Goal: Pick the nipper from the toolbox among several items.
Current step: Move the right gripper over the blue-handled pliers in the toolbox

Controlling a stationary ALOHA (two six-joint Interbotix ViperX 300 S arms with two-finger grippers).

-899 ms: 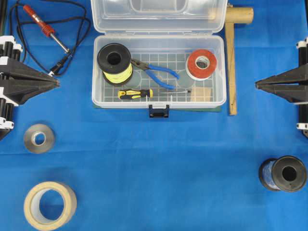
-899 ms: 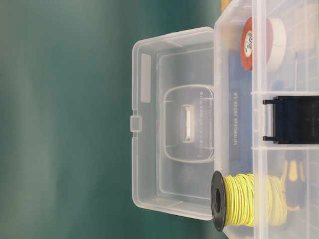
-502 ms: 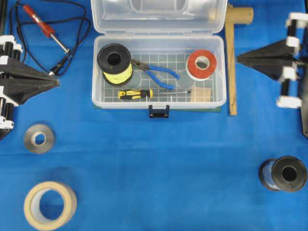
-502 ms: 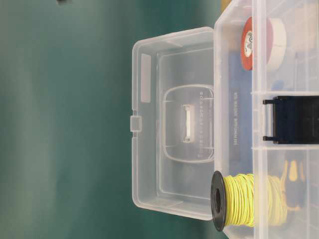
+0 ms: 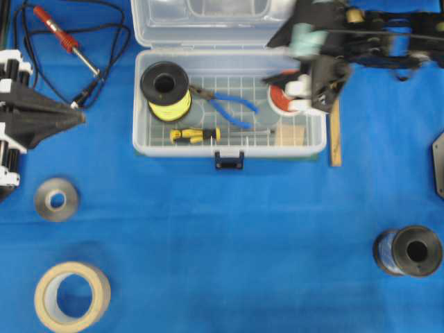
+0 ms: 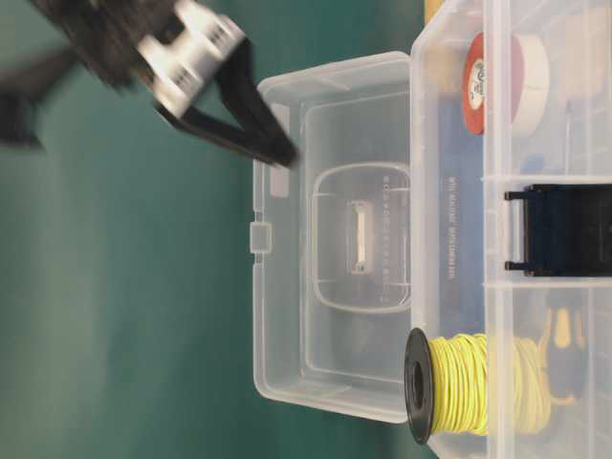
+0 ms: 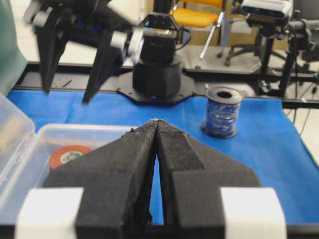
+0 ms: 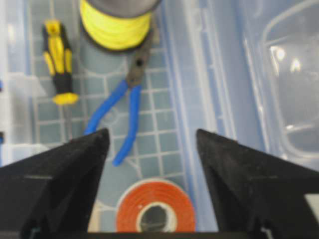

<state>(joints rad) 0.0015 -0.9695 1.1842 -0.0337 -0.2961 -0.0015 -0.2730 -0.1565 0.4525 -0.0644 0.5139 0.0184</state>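
My two arms are mostly black. Each gripper has two long fingers, wide at the root and narrowing to a point, so together they look like a wedge. On the left gripper the fingers have a rough, foam-like black surface, and white blocks sit at their roots. On the right gripper the pads look equally matte. Its wrist shows white parts, thin black cables and a brass-coloured piece.
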